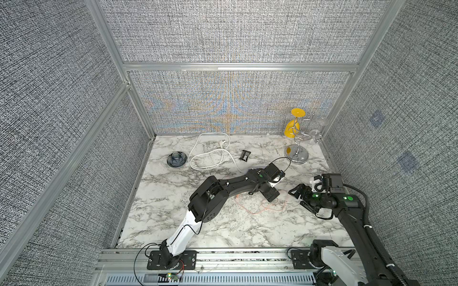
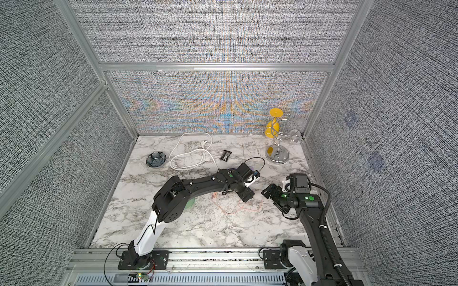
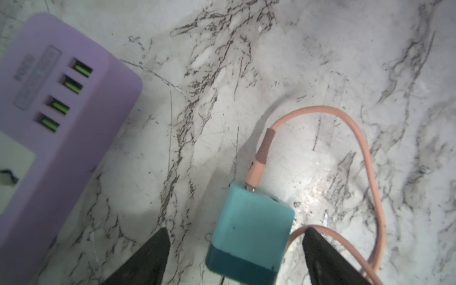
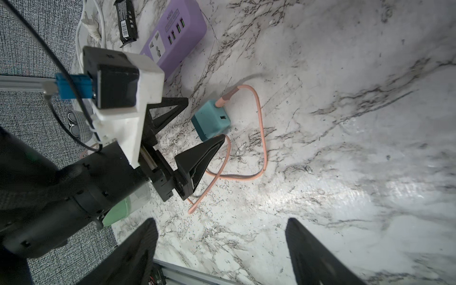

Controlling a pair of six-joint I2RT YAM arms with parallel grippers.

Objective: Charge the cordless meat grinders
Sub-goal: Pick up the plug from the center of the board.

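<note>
The cordless meat grinder (image 4: 118, 212) is mint green with a clear cup and is mostly hidden under my left arm. A sliver of it (image 2: 190, 205) shows by the elbow in a top view. My left gripper (image 3: 237, 229) is open, its fingers (image 3: 153, 256) straddling the teal cube charger (image 3: 249, 234) with a gap on each side. A pink cable (image 3: 365, 148) is plugged into the charger and loops over the marble, and its free end (image 4: 191, 209) lies loose near the grinder. My right gripper (image 4: 220, 222) is open and empty, hovering to the right of the charger (image 4: 211, 121).
A purple power strip (image 3: 61, 123) with USB ports lies just beyond the charger. At the back are a dark petal-shaped bowl (image 1: 175, 159), a white cord with a plug (image 1: 208, 153) and a black packet (image 1: 244, 155). A chrome rack with a yellow glass (image 1: 296, 138) stands at the back right.
</note>
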